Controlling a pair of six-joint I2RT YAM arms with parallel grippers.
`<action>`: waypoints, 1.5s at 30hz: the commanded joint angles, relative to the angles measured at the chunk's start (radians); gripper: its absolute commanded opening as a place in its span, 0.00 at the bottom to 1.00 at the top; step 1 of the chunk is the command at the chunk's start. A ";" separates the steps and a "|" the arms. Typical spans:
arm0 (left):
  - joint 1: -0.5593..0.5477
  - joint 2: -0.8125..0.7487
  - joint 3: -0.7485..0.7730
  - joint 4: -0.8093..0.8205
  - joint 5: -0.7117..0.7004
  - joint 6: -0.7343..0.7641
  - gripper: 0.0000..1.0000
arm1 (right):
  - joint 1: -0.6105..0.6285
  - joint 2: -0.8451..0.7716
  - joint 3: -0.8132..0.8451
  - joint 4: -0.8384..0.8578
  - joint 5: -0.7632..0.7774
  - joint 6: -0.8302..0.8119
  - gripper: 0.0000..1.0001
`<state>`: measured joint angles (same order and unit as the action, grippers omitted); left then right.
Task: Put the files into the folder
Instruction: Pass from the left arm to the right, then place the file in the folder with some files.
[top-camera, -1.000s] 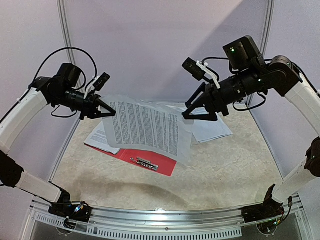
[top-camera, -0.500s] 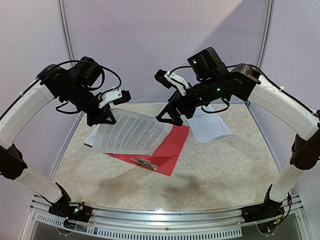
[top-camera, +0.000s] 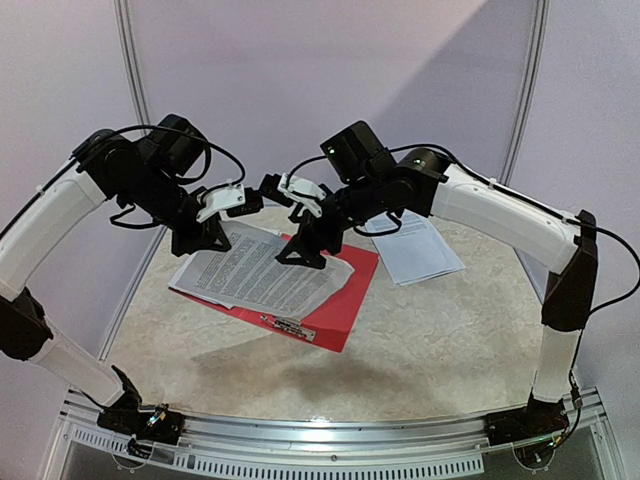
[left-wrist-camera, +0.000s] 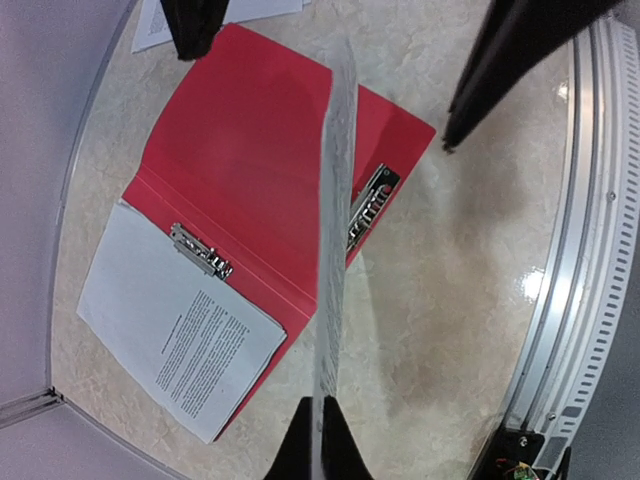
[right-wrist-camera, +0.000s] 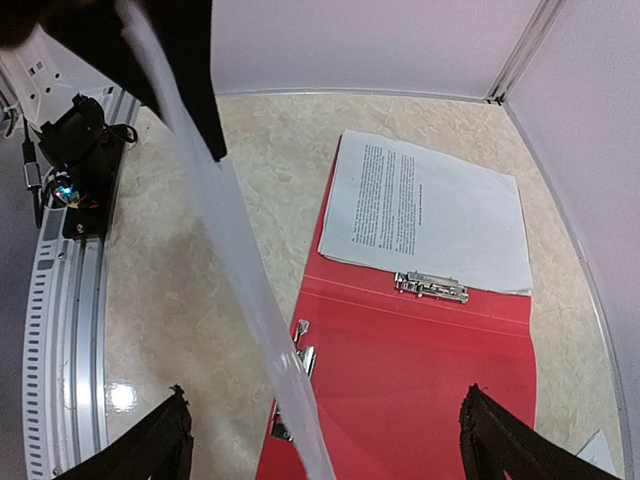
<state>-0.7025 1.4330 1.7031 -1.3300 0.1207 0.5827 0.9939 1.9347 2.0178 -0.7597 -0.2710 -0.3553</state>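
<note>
Both arms have dropped lower and swung inward toward each other, and the sheet (top-camera: 262, 275) that hung stretched in the air between them now sags in the air above the open folder (top-camera: 345, 300). Meanwhile the right gripper (top-camera: 300, 262) has spread its jaws wide: in its wrist view the two fingers stand far apart at the bottom corners, and the paper passes edge-on between them without being pinched. Only the left gripper (top-camera: 215, 245) carries the sheet, fingertips pressed together on the near edge, with the paper running straight out ahead of them as a thin blade in the left wrist view. Directly beneath that gripper lies the red folder, opened flat on the table (top-camera: 440, 340), with a filed page (left-wrist-camera: 175, 345) already on one half and its silver clip (left-wrist-camera: 200, 250) at the spine side of that page. Beneath the right gripper is the same folder, its bare red half nearest the fingers. A few loose pages (top-camera: 420, 250) sit on the table behind and to the outer side of the right gripper, clear of the folder. Judging by this, the right gripper looks about to take the sheet over from the left: the sheet is still well above the folder, one edge is raised in the left pinch and it appears skewed across the spine, so it probably needs lowering and squaring before release, and the loose pages are not yet filed.
</note>
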 joint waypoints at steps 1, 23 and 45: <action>-0.021 -0.017 0.010 -0.115 0.013 0.021 0.00 | -0.003 0.048 0.044 0.019 -0.039 -0.007 0.88; -0.022 -0.021 0.046 -0.121 0.075 0.025 0.00 | -0.048 0.075 0.000 -0.005 -0.190 0.097 0.04; 0.296 -0.066 -0.125 0.153 -0.080 -0.030 1.00 | -0.357 0.034 -0.473 0.901 -0.115 1.116 0.00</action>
<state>-0.4793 1.3640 1.7004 -1.2526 0.0513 0.5632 0.6685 1.9762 1.6783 -0.2470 -0.4580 0.3912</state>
